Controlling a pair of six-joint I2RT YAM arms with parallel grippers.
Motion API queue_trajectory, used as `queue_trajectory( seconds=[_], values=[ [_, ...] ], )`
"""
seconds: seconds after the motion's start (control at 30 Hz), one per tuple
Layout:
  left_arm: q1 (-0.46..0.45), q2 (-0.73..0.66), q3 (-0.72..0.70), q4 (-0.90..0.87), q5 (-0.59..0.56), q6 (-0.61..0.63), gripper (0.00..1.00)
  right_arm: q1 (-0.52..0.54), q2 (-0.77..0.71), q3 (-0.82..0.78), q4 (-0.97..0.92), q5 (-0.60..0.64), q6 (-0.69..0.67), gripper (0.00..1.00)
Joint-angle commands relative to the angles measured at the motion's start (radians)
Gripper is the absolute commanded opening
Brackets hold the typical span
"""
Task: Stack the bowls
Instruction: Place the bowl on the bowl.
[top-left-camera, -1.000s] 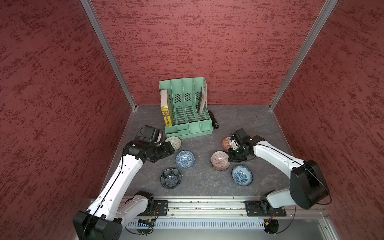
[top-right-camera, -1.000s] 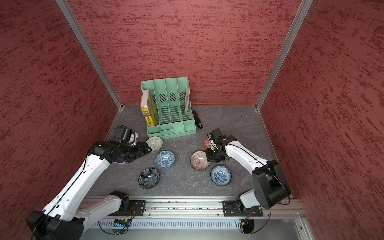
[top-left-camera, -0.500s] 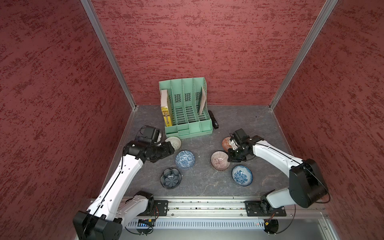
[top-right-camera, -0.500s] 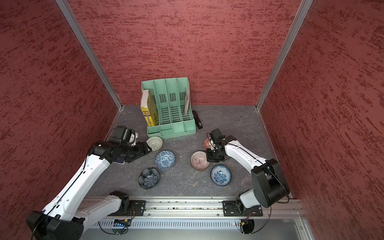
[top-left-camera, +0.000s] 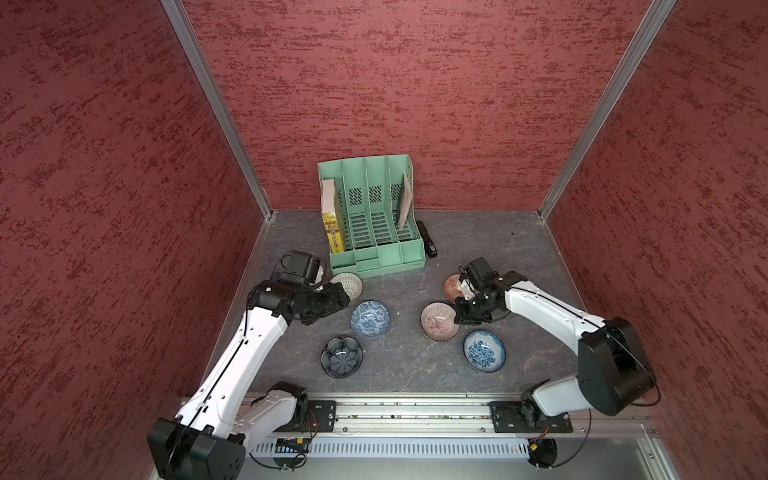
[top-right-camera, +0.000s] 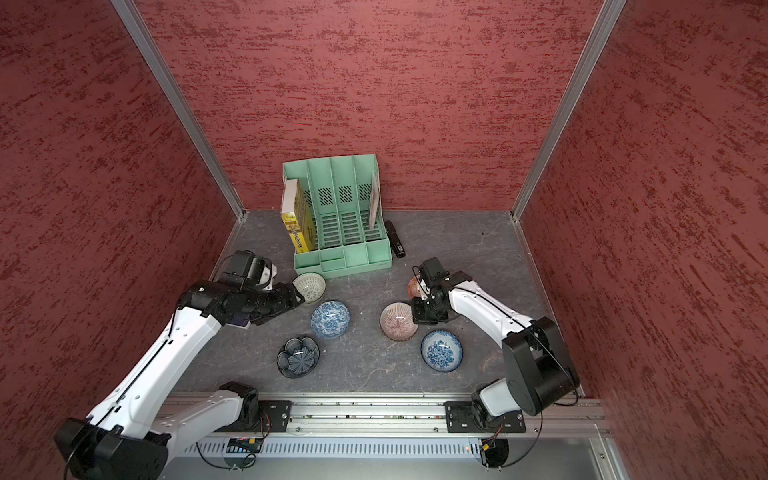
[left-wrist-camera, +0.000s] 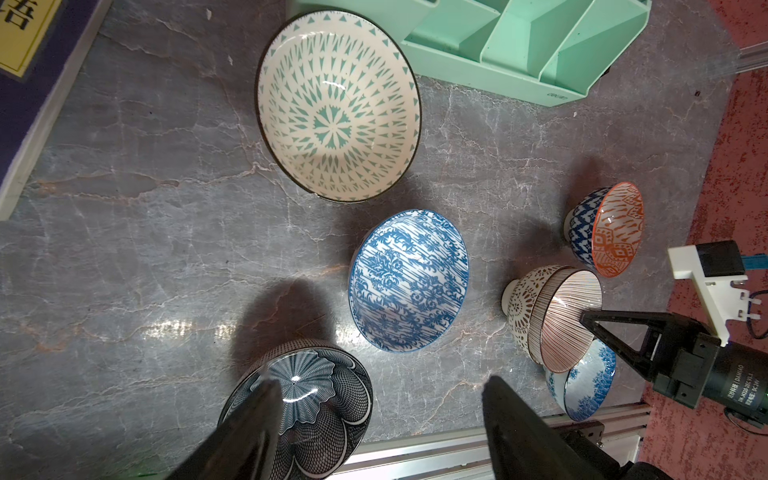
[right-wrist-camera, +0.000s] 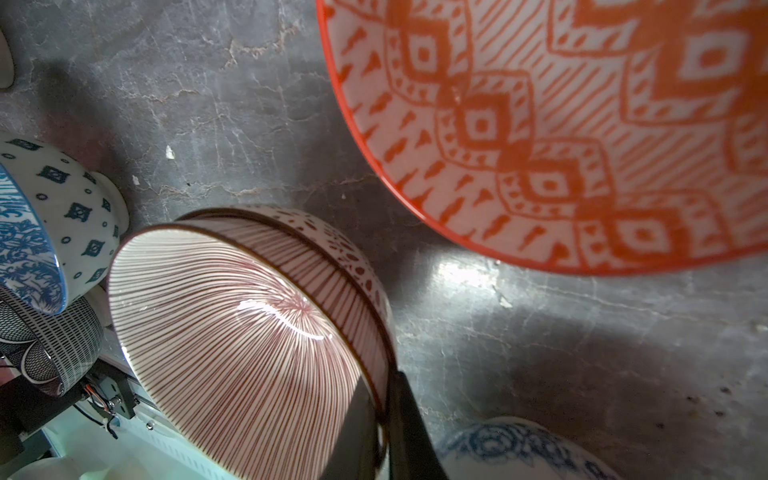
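My right gripper (right-wrist-camera: 384, 411) is shut on the rim of the pink-striped bowl (top-left-camera: 439, 321), which sits nested in the brown-lattice cream bowl (left-wrist-camera: 521, 303). Beside them stand the orange-red bowl (top-left-camera: 453, 287) and a blue-white bowl (top-left-camera: 484, 351). My left gripper (left-wrist-camera: 382, 382) is open and holds nothing; it hovers by the green-lattice white bowl (top-left-camera: 348, 286). In the left wrist view the dark lobed bowl (left-wrist-camera: 324, 395) lies partly behind one finger, and another blue-white bowl (left-wrist-camera: 409, 282) lies ahead of the jaws.
A green file organizer (top-left-camera: 374, 224) stands at the back with a yellow book (top-left-camera: 332, 232) in its left slot. A black stapler (top-left-camera: 428, 245) lies beside it. Red walls close in three sides, and a metal rail (top-left-camera: 415, 411) runs along the front.
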Motion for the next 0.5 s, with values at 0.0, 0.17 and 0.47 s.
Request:
queue_trajectory(
  seconds=[0.0, 0.17, 0.47],
  values=[
    [0.007, 0.000, -0.006, 0.022, 0.011, 0.014, 0.79, 0.010, -0.008, 0.011, 0.029, -0.043, -0.007, 0.00],
    [0.008, -0.003, -0.010, 0.022, 0.011, 0.013, 0.79, 0.011, -0.008, 0.011, 0.032, -0.055, -0.006, 0.00],
    [0.007, -0.007, -0.014, 0.021, 0.009, 0.010, 0.79, 0.011, -0.041, 0.010, 0.038, -0.074, -0.001, 0.00]
  ],
)
